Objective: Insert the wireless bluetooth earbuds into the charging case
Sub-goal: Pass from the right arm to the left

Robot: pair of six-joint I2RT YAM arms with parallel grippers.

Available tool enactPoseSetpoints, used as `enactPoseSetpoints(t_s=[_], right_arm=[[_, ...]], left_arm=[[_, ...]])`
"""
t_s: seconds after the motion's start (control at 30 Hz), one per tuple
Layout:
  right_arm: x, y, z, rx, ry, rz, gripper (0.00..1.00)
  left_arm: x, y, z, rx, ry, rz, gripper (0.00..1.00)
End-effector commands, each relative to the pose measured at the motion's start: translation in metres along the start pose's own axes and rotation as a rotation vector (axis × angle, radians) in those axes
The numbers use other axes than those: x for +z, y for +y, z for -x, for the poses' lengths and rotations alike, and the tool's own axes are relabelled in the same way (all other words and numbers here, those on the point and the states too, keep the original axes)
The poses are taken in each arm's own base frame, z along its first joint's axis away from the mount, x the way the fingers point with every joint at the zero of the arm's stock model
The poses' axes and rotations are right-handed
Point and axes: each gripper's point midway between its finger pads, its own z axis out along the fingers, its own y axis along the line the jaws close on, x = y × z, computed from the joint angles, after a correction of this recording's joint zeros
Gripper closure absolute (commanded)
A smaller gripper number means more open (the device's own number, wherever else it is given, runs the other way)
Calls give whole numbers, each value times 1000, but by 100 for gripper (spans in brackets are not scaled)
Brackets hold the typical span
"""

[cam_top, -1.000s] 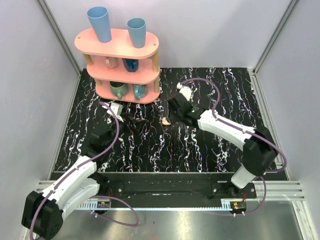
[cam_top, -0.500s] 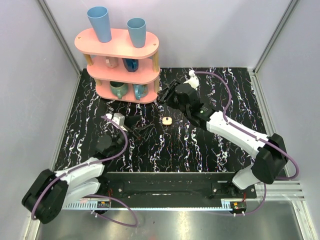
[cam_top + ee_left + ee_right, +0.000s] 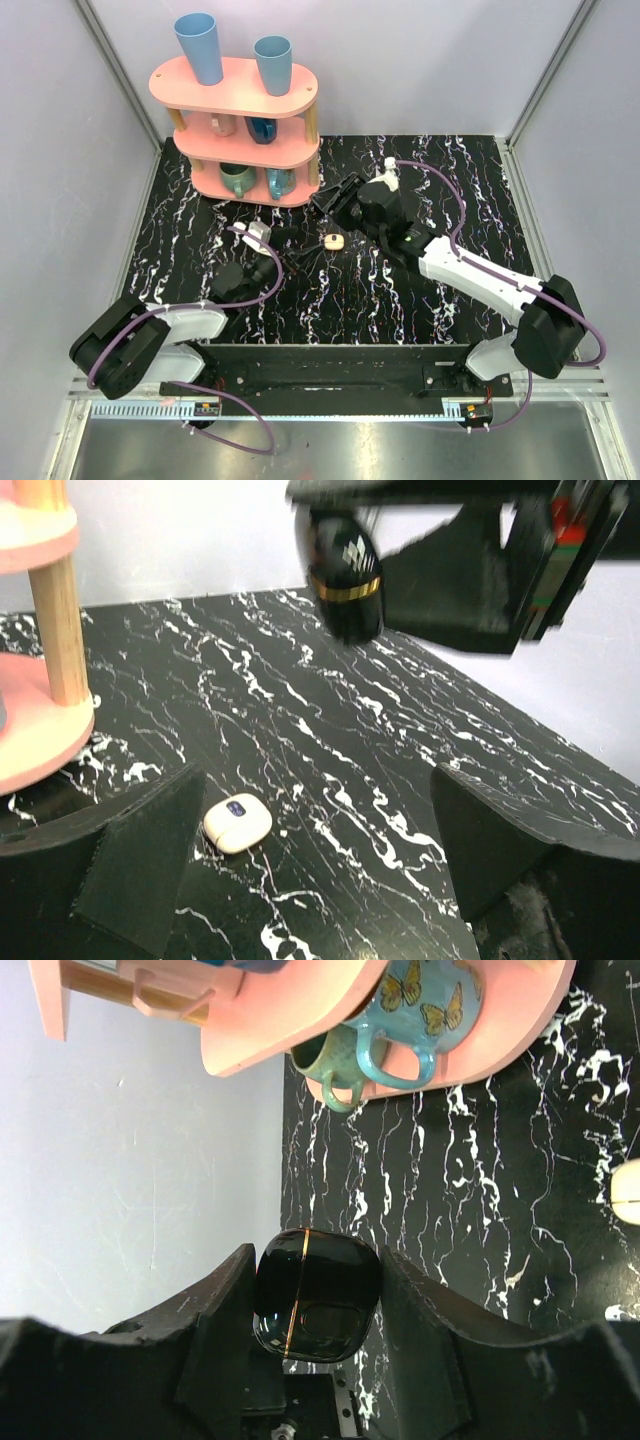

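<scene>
Case (image 3: 335, 241), cream, shut, small blue mark on lid, flat on tabletop (image 3: 350, 300). Left fingers (image 3: 140, 860) spread wide, empty, case just ahead. Right fingers (image 3: 225, 1330) part-closed on glossy black gold-banded pod (image 3: 315, 1295), emblem unreadable, aloft near shelf (image 3: 250, 150).

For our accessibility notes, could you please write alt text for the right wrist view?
The right gripper clamps a glossy black pod with a gold band. Beyond are the black marbled table, a pink shelf holding a butterfly mug, and the cream charging case at the right edge.
</scene>
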Motion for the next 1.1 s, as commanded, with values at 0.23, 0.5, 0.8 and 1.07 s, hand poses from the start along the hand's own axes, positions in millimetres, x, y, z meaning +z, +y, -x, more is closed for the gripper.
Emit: enactPoseSetpoints(t_s=[0.23,0.5,0.8,1.07], right_arm=[[-15,33,3,61,9,127,72],[-15,33,-1,74,19,156,72],[-15,36,-4,78,27,173,73],[-17,40,-9,95,42,203,73]], left_arm=[[4,-41,148,57,-523,-128,6],[10,-42,155,5,-551,-134,24],[15,-44,163,-8,-569,-135,35],[18,-42,161,-33,-564,-131,41]])
